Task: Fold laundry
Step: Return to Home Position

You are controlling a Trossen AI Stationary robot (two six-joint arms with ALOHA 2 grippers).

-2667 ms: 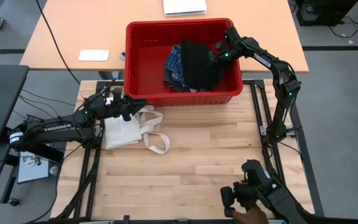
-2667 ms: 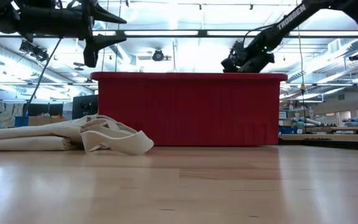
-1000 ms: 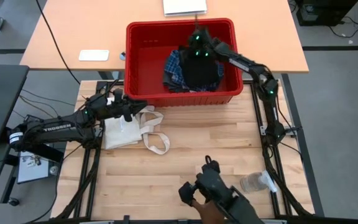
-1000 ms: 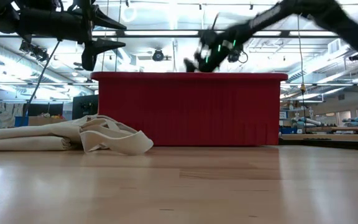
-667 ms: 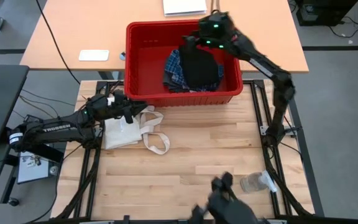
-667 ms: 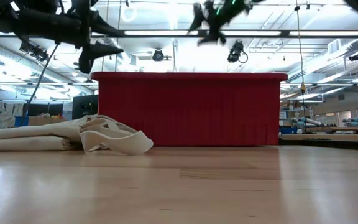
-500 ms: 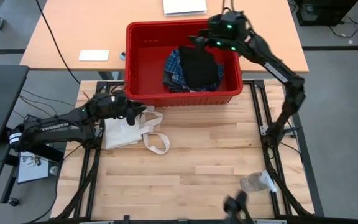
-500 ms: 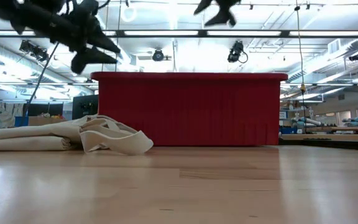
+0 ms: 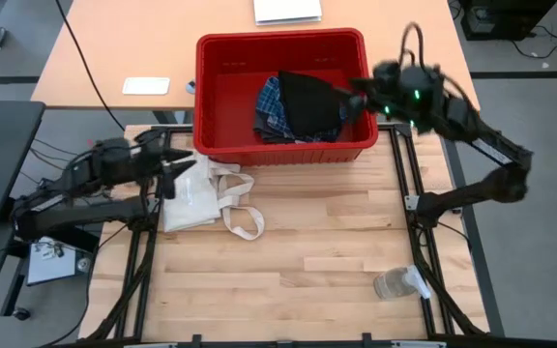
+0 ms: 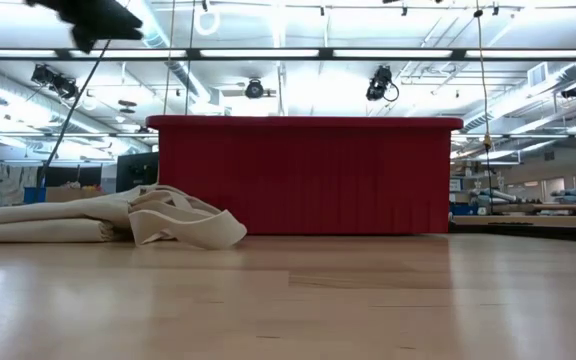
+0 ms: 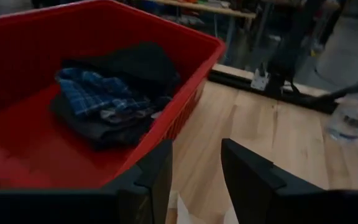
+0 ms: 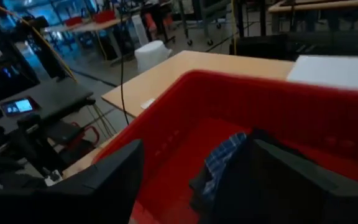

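High view, from the left: the left gripper [image 9: 176, 166] hovers empty by the cream tote bag [image 9: 201, 201], fingers moderately apart. Inside the red bin [image 9: 219, 92], the plaid shirt [image 9: 271, 101] touches the black piece [image 9: 307, 101], whose long axis runs far-to-near. The right gripper [image 9: 358, 93] hangs empty above the bin's right rim, fingers spread wide.

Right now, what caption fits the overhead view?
Plaid shirt and black garment in red bin; left gripper open over tote bag, right gripper open over the bin's rim.

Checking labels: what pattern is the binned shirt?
Shirt: blue-and-white plaid, clearest in left wrist view.
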